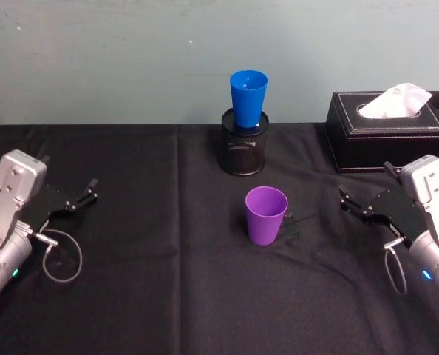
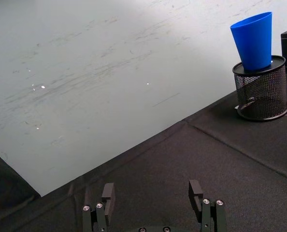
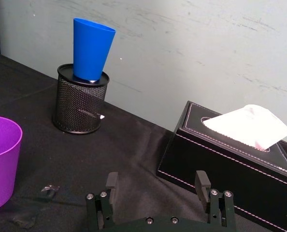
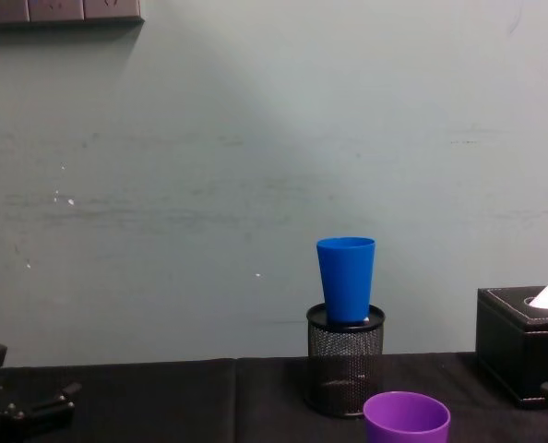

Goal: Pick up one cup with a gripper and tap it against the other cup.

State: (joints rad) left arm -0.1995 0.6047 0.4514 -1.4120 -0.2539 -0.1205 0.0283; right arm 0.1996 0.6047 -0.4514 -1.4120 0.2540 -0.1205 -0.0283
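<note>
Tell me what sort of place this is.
Probably an office or lab test bench: a black-clothed table against a bare pale wall, with a mesh pen holder and tissue box. The left gripper and right gripper sit open at its sides.

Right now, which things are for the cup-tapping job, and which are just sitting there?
For the job: purple cup; blue cup, standing on the mesh holder; left gripper and right gripper, fingers open.
Just sitting there: mesh holder; tissue box.
</note>
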